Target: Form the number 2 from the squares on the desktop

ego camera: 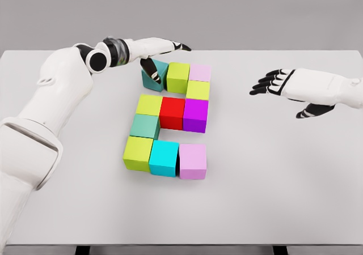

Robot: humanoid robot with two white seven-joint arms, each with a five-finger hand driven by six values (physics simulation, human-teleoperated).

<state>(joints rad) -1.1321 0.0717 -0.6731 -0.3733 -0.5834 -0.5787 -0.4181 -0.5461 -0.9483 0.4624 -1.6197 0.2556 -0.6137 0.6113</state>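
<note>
The grey worktop (283, 198) carries all the cubes, and I take the red cube (172, 113) in the middle row as the landmark. The left arm (51, 96) reaches in a bow to the far left of it, and the right hand (295, 85) hovers well to its right, fingers spread, holding nothing. The left hand (153, 48) is beyond the red cube with fingers stretched out flat, and its thumb touches the teal cube (154, 75), which sits turned a little. Right of this cube are a lime cube (178, 77), a pale pink cube (199, 72) and a yellow-green cube (198, 90). Beside the red cube stand a yellow cube (149, 105) and a purple cube (195, 115). Nearer, a green cube (145, 126), an olive cube (138, 153), a cyan cube (164, 158) and a pink cube (193, 161).
</note>
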